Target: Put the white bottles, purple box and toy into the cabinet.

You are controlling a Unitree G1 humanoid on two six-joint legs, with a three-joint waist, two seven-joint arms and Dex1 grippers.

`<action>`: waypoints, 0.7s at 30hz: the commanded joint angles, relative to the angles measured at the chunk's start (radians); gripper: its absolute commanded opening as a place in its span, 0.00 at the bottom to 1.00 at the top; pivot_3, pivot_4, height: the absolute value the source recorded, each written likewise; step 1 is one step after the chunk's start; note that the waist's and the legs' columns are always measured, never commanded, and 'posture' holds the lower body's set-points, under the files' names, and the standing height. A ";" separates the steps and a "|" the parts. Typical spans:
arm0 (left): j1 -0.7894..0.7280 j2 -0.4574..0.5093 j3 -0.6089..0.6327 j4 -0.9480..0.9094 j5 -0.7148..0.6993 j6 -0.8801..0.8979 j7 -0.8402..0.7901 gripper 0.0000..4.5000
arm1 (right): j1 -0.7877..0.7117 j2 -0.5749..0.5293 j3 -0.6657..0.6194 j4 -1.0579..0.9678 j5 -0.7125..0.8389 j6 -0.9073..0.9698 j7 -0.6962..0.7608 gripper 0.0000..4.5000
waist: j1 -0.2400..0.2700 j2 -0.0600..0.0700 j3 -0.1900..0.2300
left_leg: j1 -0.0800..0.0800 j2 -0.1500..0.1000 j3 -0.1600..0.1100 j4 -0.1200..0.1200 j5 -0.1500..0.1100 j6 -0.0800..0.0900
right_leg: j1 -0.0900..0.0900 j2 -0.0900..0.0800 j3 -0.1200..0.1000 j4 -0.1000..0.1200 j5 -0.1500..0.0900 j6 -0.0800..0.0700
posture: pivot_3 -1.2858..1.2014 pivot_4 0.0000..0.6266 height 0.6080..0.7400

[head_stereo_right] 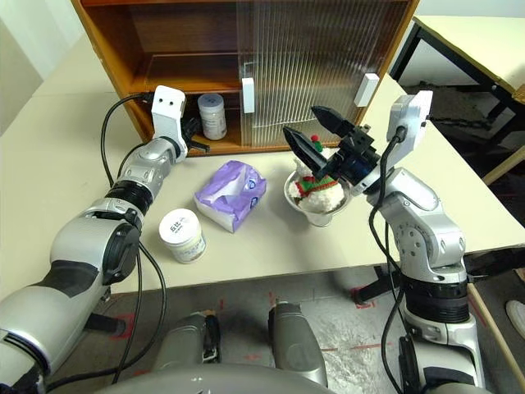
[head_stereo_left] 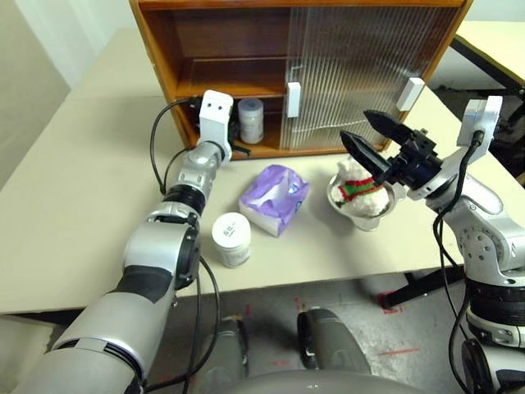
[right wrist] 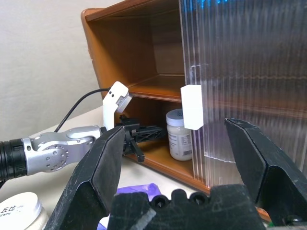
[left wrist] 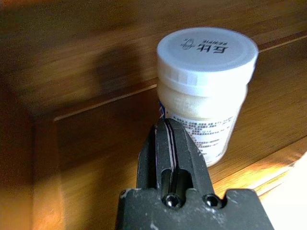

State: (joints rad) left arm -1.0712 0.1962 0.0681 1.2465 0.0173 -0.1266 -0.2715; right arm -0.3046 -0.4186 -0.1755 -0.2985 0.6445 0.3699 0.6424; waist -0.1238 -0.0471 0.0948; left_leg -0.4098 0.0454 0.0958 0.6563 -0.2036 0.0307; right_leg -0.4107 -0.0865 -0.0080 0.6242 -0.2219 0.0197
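The cabinet stands at the back of the table, its left half uncovered. One white bottle stands upright on the lower shelf. My left gripper is shut with nothing in it, its tips right at this bottle's side; I cannot tell if they touch. The other white bottle stands on the table near the front edge. The purple box lies at mid-table. The toy sits in its metal bowl, and my right gripper hangs open just above it.
A ribbed sliding door with white handles covers the cabinet's right half. Another table stands at the far right. The table's front edge runs close in front of the near bottle and the bowl.
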 commanded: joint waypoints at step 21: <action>0.028 0.056 0.014 -0.042 -0.016 0.015 -0.224 0.01 | 0.039 -0.039 -0.023 -0.013 0.009 0.000 0.025 1.00 | -0.033 0.001 -0.007 | 0.001 0.000 -0.002 0.000 0.000 0.000 | 0.000 0.000 0.000 0.001 0.000 0.000 | 0.45 0.03 1.00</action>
State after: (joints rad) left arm -1.0710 0.2311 0.0693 1.2299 0.0232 -0.1298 -0.4521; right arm -0.2787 -0.4417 -0.1846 -0.3186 0.6477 0.3708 0.6478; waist -0.1567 -0.0464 0.0880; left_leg -0.4091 0.0458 0.0938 0.6563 -0.2036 0.0306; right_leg -0.4106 -0.0864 -0.0079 0.6251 -0.2217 0.0197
